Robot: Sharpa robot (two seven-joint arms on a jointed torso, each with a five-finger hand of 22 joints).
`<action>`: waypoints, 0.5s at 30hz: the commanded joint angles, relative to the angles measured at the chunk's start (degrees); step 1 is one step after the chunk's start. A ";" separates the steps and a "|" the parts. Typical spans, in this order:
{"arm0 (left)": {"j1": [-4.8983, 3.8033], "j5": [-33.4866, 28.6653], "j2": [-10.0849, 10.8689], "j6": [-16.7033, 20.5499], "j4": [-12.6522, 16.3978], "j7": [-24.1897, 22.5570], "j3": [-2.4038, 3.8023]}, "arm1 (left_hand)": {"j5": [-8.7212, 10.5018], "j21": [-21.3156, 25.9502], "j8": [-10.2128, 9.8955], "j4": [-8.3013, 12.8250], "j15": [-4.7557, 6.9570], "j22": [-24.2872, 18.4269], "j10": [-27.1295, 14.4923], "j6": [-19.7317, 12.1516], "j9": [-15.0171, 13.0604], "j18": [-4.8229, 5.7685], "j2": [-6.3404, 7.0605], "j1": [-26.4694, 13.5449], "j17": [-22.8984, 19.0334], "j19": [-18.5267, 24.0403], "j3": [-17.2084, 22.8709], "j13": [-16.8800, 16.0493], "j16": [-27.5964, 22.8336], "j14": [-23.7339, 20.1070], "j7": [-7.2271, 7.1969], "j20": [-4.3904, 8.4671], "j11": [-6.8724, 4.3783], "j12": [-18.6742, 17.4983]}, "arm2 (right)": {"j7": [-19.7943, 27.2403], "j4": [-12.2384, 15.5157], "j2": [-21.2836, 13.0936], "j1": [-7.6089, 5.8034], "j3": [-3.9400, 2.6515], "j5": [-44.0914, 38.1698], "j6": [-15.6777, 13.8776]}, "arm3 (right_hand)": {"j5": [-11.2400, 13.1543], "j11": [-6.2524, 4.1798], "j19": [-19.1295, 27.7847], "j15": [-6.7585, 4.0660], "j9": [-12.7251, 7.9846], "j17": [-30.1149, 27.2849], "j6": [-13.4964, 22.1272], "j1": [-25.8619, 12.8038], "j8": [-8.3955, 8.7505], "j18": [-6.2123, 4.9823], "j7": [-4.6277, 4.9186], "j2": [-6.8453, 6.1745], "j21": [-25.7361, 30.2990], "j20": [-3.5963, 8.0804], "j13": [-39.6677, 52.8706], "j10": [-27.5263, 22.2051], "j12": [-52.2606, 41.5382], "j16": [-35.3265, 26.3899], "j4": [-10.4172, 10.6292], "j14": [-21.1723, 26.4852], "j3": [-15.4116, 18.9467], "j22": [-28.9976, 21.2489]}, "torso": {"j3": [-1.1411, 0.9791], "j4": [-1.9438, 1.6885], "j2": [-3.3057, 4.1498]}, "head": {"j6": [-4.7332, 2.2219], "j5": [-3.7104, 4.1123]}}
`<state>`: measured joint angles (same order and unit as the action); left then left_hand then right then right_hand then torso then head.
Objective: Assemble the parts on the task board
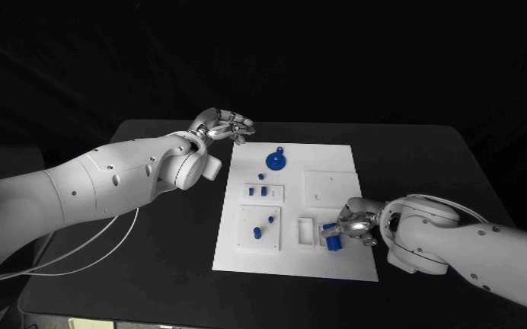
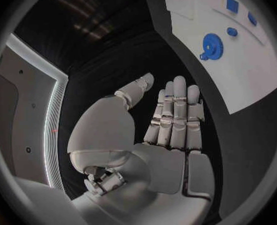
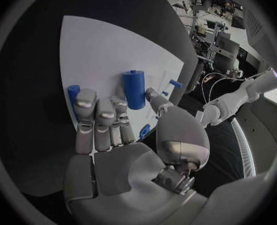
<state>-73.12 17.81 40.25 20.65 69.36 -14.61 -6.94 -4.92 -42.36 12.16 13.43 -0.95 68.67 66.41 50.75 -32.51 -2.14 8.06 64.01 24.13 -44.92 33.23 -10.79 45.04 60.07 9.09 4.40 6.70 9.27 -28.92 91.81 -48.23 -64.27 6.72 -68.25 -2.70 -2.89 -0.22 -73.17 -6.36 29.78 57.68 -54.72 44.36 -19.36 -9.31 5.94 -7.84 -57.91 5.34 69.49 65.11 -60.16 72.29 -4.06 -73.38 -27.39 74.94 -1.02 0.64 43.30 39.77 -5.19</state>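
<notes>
The right hand (image 1: 353,226) is closing on a blue cylinder (image 3: 134,89) between thumb and fingertips, not yet gripping it, at the near right part of the white task board (image 1: 330,158). In the right wrist view the cylinder is smooth, deep blue and flat-topped, with a second, slimmer blue peg (image 3: 73,91) standing just beside it behind the fingers (image 3: 100,116). From the head camera the cylinder shows as a small blue block (image 1: 330,237) against a raised white fixture at the board's near edge.

The left hand (image 1: 223,126) hovers over the black table (image 1: 164,276) off the board's far left corner, holding nothing; its fingers (image 2: 176,110) lie straight and close together, thumb set apart.

Elsewhere on the board lie a blue toothed gear with a small tab (image 1: 277,160), a small blue peg (image 1: 261,176) nearer than the gear, two short blue pegs (image 1: 258,190) in a white tray, and two more blue pieces (image 1: 261,226) in a second tray nearer the robot.
</notes>
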 commanded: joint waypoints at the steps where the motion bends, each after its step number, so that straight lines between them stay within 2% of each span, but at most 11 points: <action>1: -0.03 -0.33 -0.05 -0.67 0.19 -0.45 0.04 | 0.24 0.38 0.39 -0.26 -0.09 0.09 -0.28 0.05 0.08 -0.38 -0.21 -0.19 0.09 0.34 -0.10 0.01 -0.33 0.15 0.46 0.20 -0.02 0.21 | -0.62 -0.36 0.46 0.71 0.57 -3.43 -0.63 | 0.07 -0.39 0.00 -0.38 -0.46 0.12 0.19 -0.14 0.48 -5.69 -0.12 0.43 -0.36 0.37 0.09 0.12 -0.38 0.34 -0.05 -0.24 -0.85 1.14 | -0.10 0.00 -0.06 | 0.14 0.01; 4: -0.03 -0.33 -0.05 -0.65 0.21 -0.45 0.04 | 0.24 0.38 0.40 -0.27 -0.09 0.10 -0.28 0.04 0.08 -0.38 -0.22 -0.20 0.10 0.34 -0.10 0.01 -0.34 0.14 0.46 0.20 -0.02 0.21 | -0.63 -0.36 0.57 0.81 0.59 -3.43 -1.68 | 0.07 -0.46 0.00 -0.43 -0.36 0.19 -0.19 0.06 0.35 -5.69 -0.20 0.65 -0.46 0.36 0.12 0.14 -0.42 0.31 -0.12 -0.26 -1.54 1.13 | -0.10 0.05 -0.05 | 0.19 0.01; 6: -0.03 -0.33 -0.08 -0.64 0.21 -0.43 0.04 | 0.23 0.39 0.40 -0.27 -0.09 0.10 -0.29 0.04 0.09 -0.38 -0.22 -0.20 0.11 0.35 -0.10 0.01 -0.34 0.14 0.46 0.20 -0.02 0.21 | -0.67 -0.36 0.55 0.82 0.59 -3.43 -2.19 | 0.07 -0.56 -0.01 -0.52 -0.27 0.25 -0.59 0.42 0.22 -5.69 -0.31 1.32 -0.57 0.34 0.13 0.20 -0.44 0.27 -0.16 -0.30 -2.52 1.12 | -0.10 0.05 -0.03 | 0.21 0.00; 9: -0.03 -0.33 -0.05 -0.62 0.21 -0.47 0.04 | 0.23 0.39 0.40 -0.27 -0.09 0.11 -0.30 0.03 0.09 -0.38 -0.22 -0.19 0.13 0.35 -0.10 0.01 -0.35 0.14 0.46 0.21 -0.02 0.21 | -0.52 -0.36 0.38 0.83 0.59 -3.38 -2.95 | 0.06 -0.74 -0.04 -0.67 -0.12 0.36 -1.29 2.06 0.05 -5.69 -0.50 2.12 -0.83 0.26 0.10 0.36 -0.47 0.16 -0.93 -0.39 -5.49 1.12 | -0.08 0.06 -0.05 | 0.24 0.02; 15: -0.04 -0.33 0.03 -0.61 0.19 -0.44 0.04 | 0.23 0.39 0.40 -0.27 -0.09 0.11 -0.30 0.03 0.09 -0.38 -0.22 -0.19 0.13 0.35 -0.10 0.01 -0.35 0.14 0.46 0.21 -0.02 0.21 | -0.11 0.38 -0.46 0.82 0.58 -1.41 -4.60 | 0.06 -0.75 -0.05 -0.68 -0.11 0.38 -1.40 2.13 0.03 -5.69 -0.51 2.16 -0.87 0.22 0.10 0.40 -0.48 0.15 -0.97 -0.41 -5.86 1.12 | -0.07 0.04 -0.05 | 0.31 0.09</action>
<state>-73.12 17.78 40.33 20.63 69.42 -14.60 -6.94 -4.92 -42.36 12.38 13.43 -0.95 68.70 66.40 50.75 -32.52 -1.73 8.06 64.01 24.15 -44.73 33.23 -10.79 45.04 60.07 9.09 4.60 6.70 9.27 -28.37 92.26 -48.32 -63.78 7.02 -70.00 -6.09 -2.86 -0.63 -73.18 -6.74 29.41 58.00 -55.85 45.83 -18.91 -9.32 5.42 -5.93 -58.57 5.34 69.52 65.53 -60.51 72.29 -5.04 -73.80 -33.02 74.93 -1.12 0.69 43.25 40.06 -5.17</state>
